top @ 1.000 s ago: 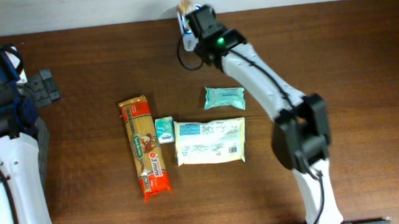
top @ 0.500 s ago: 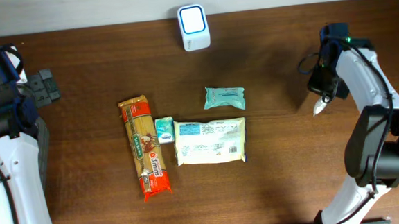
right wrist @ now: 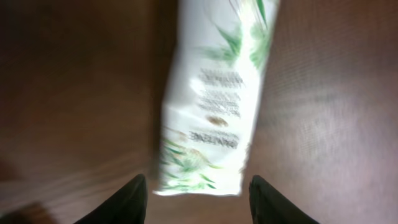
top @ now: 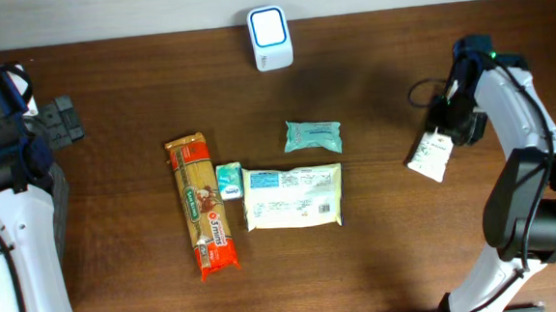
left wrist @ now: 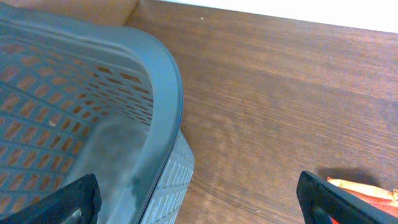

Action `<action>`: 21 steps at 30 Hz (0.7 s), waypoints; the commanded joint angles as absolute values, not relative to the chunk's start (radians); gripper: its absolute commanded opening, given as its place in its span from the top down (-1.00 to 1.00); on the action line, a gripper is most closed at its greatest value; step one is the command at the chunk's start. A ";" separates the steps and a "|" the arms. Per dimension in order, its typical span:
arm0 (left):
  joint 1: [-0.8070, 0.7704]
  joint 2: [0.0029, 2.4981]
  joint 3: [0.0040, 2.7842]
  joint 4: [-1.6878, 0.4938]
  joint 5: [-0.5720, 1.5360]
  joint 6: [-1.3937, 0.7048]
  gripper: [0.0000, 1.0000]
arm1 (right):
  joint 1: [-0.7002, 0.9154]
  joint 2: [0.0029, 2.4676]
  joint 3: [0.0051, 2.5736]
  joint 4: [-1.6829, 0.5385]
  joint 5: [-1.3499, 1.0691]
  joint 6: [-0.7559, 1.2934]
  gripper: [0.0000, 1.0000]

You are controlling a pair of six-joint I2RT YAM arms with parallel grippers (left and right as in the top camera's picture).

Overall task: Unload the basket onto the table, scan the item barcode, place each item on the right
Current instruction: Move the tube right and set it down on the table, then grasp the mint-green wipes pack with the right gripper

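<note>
A white sachet [top: 431, 154] printed with green leaves lies at the table's right side. It shows blurred in the right wrist view [right wrist: 214, 93], just beyond the fingertips and touching neither one. My right gripper [top: 449, 126] [right wrist: 199, 202] hovers over it, open. The white barcode scanner [top: 269, 25] stands at the back centre, far from the sachet. My left gripper [left wrist: 200, 202] is open and empty at the far left, above the rim of a grey basket [left wrist: 158, 74].
In the middle of the table lie an orange pasta pack [top: 202, 205], a small teal item [top: 228, 181], a white wipes pack [top: 293, 196] and a teal packet [top: 313, 135]. The black piece near the left arm is its own gripper.
My right arm swung from the scanner to the table's right side. Its jaws have since opened and the white sachet has come free below them. The left arm has not moved.
</note>
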State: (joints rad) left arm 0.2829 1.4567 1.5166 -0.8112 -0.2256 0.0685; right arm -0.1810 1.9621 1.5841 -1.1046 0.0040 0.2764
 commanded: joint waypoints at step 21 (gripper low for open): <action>0.287 1.443 1.520 -0.809 -0.229 0.084 -0.98 | 0.250 2.071 1.698 -0.894 -0.342 0.406 0.19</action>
